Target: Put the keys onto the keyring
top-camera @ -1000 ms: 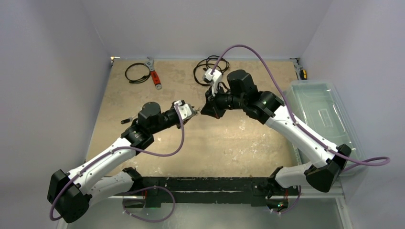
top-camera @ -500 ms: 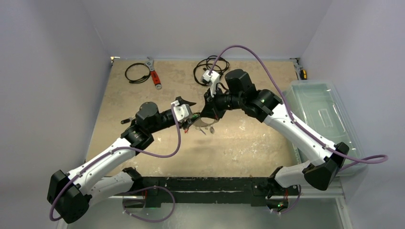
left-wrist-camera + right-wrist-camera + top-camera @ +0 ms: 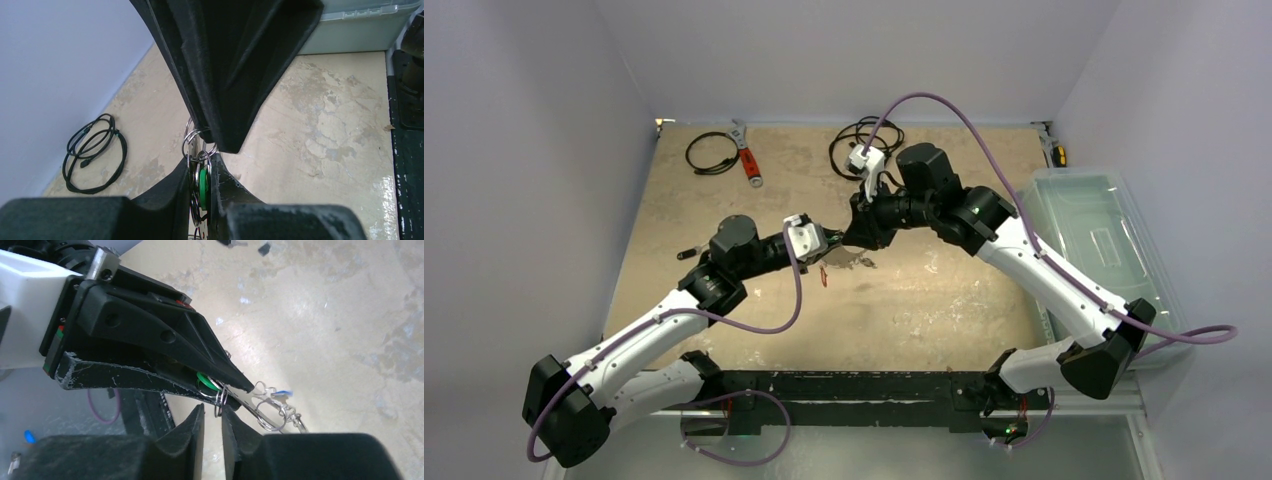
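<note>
My left gripper [image 3: 822, 243] and right gripper [image 3: 856, 238] meet tip to tip above the middle of the table. The left gripper [image 3: 201, 165] is shut on a key with a green tag [image 3: 202, 182] and its thin wire rings. The right gripper [image 3: 213, 410] is closed to a narrow slit, with a small wire ring [image 3: 220, 400] in it at the tips. The flat silvery keyring [image 3: 247, 401] slants down from the left gripper's tip, and a blue-tagged key [image 3: 282, 392] hangs on it. In the top view the keyring [image 3: 852, 260] hangs under the grippers with a red tag [image 3: 823, 275].
A red-handled wrench [image 3: 746, 158] and two black coiled cables [image 3: 712, 153] [image 3: 864, 140] lie at the table's far side. A clear plastic bin [image 3: 1094, 240] stands at the right edge. A small dark object [image 3: 687, 254] lies left of the left arm. Walls enclose three sides.
The left gripper has moved right and met the right gripper's tips. The keyring and a red tag now hang in view beneath them.
</note>
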`<move>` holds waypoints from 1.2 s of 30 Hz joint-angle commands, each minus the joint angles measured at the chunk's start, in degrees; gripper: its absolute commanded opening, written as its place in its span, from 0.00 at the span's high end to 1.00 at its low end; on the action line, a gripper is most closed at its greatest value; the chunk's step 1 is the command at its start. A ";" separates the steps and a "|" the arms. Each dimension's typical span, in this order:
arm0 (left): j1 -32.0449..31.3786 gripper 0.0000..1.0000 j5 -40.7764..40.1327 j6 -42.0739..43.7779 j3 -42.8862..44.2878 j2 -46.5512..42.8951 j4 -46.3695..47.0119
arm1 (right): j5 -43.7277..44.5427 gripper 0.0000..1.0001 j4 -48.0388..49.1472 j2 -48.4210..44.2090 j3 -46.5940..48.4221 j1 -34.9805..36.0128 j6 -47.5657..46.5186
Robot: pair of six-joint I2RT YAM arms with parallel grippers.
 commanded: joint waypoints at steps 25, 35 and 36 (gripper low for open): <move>2.69 1.00 2.08 -25.93 -2.83 0.24 27.22 | 3.17 0.55 64.28 -26.72 -37.83 0.37 1.80; 2.64 1.00 2.45 -25.31 -2.70 0.39 26.56 | 0.02 0.60 65.18 -22.10 -35.28 0.72 -0.07; 2.64 1.00 2.48 -25.30 -2.70 0.38 26.56 | -0.16 0.60 64.93 -21.65 -34.97 0.73 -0.22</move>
